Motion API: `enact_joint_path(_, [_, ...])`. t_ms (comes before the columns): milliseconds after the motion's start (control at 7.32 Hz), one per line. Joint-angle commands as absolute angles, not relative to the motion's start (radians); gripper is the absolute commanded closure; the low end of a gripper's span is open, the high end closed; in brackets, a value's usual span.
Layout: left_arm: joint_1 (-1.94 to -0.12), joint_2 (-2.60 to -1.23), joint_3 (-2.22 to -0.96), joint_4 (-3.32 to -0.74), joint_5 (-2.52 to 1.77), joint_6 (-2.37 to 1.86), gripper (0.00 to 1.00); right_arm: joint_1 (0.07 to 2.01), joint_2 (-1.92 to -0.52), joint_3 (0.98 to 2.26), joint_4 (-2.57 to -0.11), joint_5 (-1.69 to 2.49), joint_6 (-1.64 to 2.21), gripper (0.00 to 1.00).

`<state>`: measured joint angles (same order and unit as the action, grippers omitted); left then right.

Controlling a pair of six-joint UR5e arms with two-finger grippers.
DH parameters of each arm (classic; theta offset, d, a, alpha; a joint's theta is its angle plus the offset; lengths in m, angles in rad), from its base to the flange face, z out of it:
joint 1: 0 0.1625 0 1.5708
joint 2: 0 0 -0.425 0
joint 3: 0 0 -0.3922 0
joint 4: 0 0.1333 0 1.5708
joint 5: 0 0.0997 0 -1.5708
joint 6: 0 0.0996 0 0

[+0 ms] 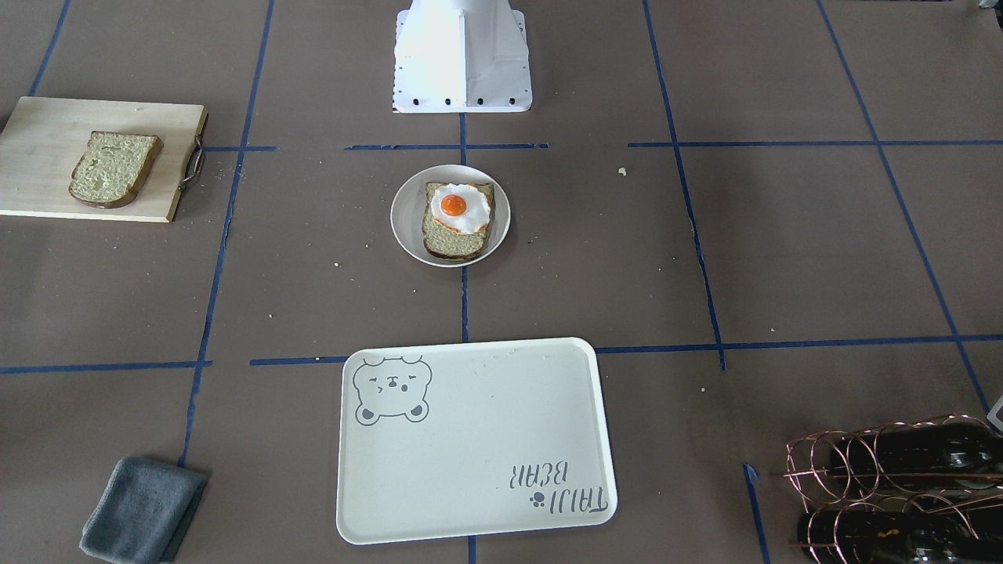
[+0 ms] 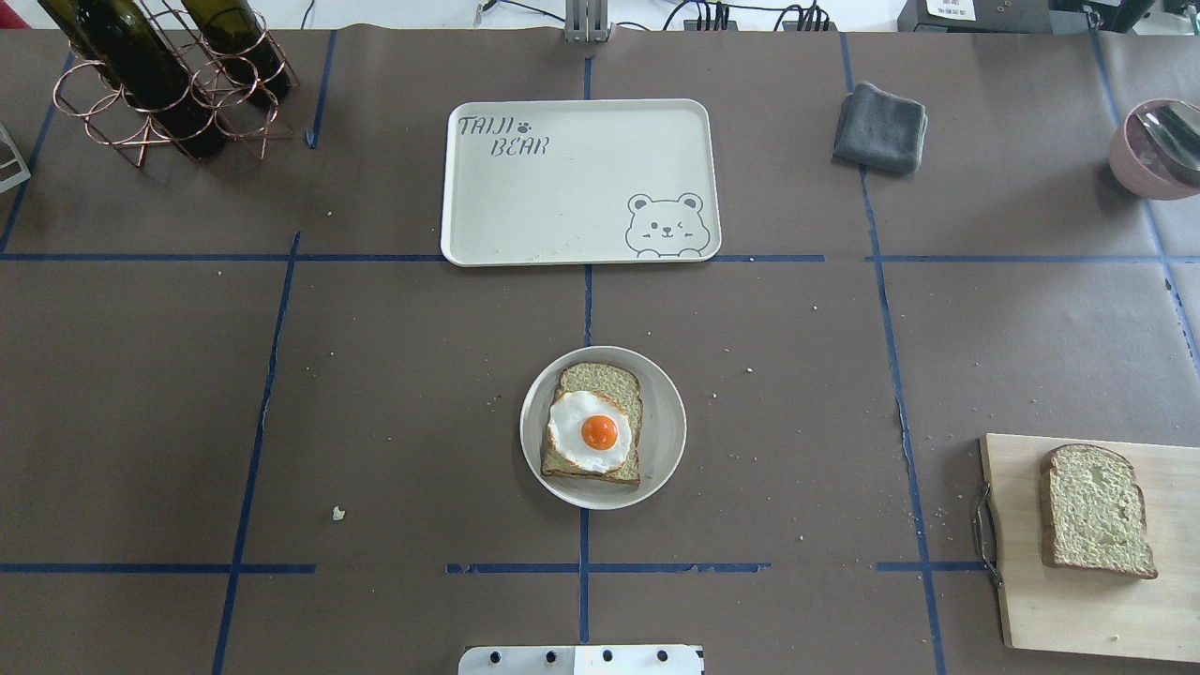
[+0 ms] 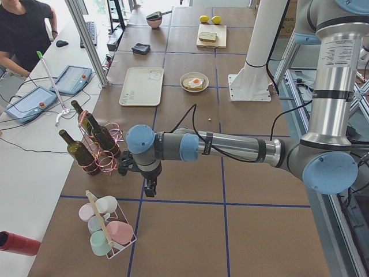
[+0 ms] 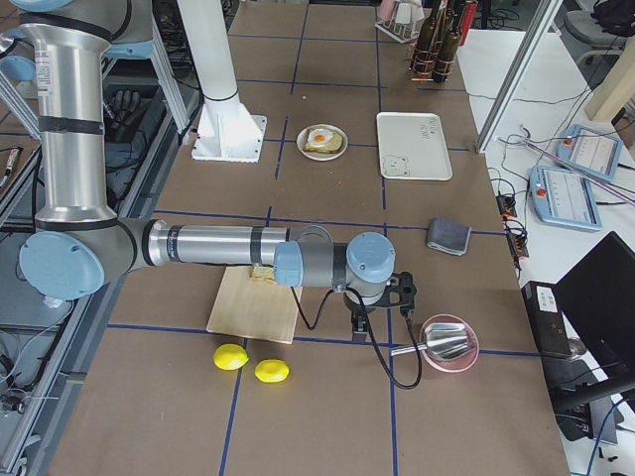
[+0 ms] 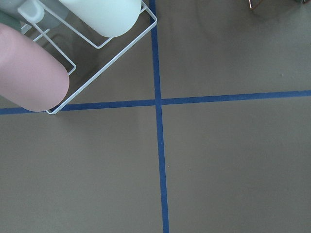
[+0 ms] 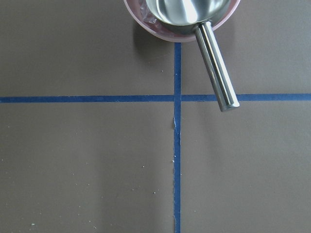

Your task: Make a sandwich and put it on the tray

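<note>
Blue tape lines (image 5: 158, 102) crossing just above ctr on the brown tabletop (image 5: 233, 165). White wire rack (image 5: 112, 62) sitting upper left, w/ a pink cup (image 5: 29, 73) lying at left edge & a whitish cup (image 5: 104, 14) at top. Bit of copper wire (image 5: 252, 5) peeking in upper right.

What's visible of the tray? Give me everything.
The tray is cream-white, rectangular with rounded corners and a low raised rim, matte and plastic-looking. A grey bear-face drawing sits in one corner, and grey "TAIJI BEAR" lettering in the opposite one. It lies flat on the brown table, across from the robot's base, beyond the plate and apart from it. It holds only a few specks; nothing else touches it.
</note>
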<state>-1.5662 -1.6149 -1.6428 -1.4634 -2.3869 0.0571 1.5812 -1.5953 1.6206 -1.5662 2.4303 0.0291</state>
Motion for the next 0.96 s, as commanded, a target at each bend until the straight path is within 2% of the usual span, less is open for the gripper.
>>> enact_joint_path(0, [-1.566, -1.624, -1.655, -1.465, -2.385, 0.055, 0.0, 1.58, -1.594, 1.623, -1.566, 2.433, 0.031, 0.0])
enact_joint_path(547, [-1.536, -1.698, -1.69, -1.608, -2.396, 0.052, 0.0, 1.554, -1.559, 1.676, -1.566, 2.457, 0.07, 0.0])
enact_joint_path(820, [-1.418, -1.698, -1.687, -1.77, -2.396, 0.045, 0.0, 1.508, -1.54, 1.684, -1.566, 2.479, 0.095, 0.0])
